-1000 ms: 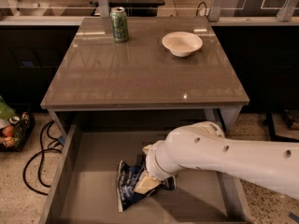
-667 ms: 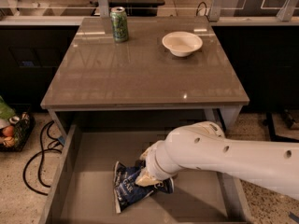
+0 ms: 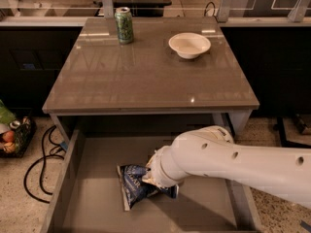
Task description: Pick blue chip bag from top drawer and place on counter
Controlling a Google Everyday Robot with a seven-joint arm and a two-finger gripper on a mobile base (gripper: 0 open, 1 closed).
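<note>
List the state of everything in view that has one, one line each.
top drawer: pulled open, holding only the bag.
blue chip bag: crumpled, lying on the drawer floor, not yet on the counter.
gripper: down inside the drawer, right at the bag, hidden behind the wrist.
green can: upright, at the counter's far edge.
white bowl: upright, looks empty, on the counter.

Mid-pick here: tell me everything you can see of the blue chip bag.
The blue chip bag is crumpled dark navy foil with white lettering and a pale edge on its left side. It lies on the floor of the open top drawer, near the middle. Its right part is hidden under the gripper, which is down against it at the arm's end.
</note>
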